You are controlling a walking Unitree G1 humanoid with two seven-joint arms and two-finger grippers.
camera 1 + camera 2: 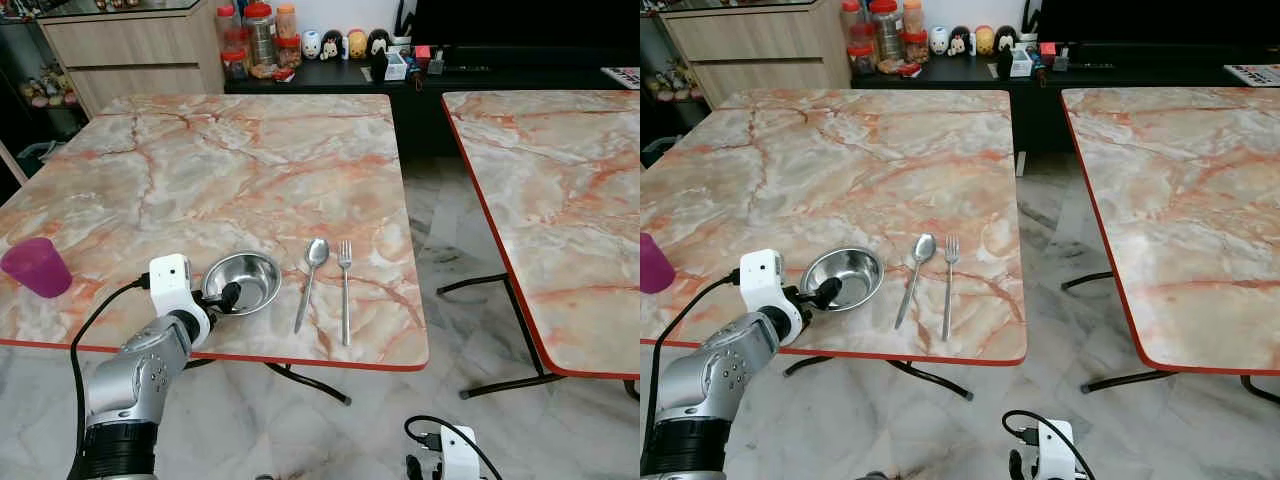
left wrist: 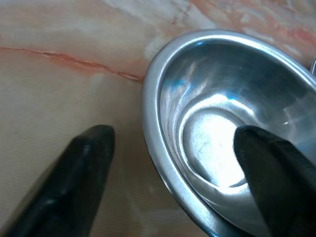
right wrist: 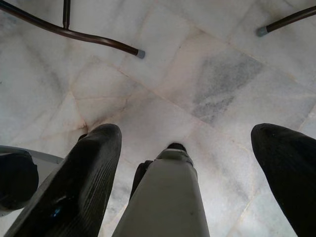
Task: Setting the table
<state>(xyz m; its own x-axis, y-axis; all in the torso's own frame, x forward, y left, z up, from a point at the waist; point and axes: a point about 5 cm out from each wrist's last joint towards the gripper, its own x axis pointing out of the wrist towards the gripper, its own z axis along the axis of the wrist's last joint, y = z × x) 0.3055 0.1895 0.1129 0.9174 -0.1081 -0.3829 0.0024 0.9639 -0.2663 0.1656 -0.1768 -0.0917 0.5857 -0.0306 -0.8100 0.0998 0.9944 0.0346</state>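
Nearest to the camera, the right gripper [image 3: 185,173] hangs low beside the robot, above the pale marble floor [image 3: 207,79]; its two black fingers stand wide apart and hold nothing. Two dark table legs [image 3: 98,40] cross the floor in the right wrist view.

On the near edge of the marble table [image 1: 250,170], the left gripper [image 1: 226,297] is at the steel bowl [image 1: 245,280]. Its fingers are apart and straddle the near rim of the bowl: one finger is inside the bowl, the other finger [image 2: 74,182] is outside, over the table top. From the left wrist view, a gap can be seen between the outer finger and the rim, so the fingers are not closed on the bowl.

Just to the right of the bowl lie a spoon [image 1: 310,278] and a fork [image 1: 345,290], side by side, with the handles toward the robot. A purple cup [image 1: 36,266] stands well apart, at the left side of the table. A second marble table [image 1: 560,200] stands on the right.
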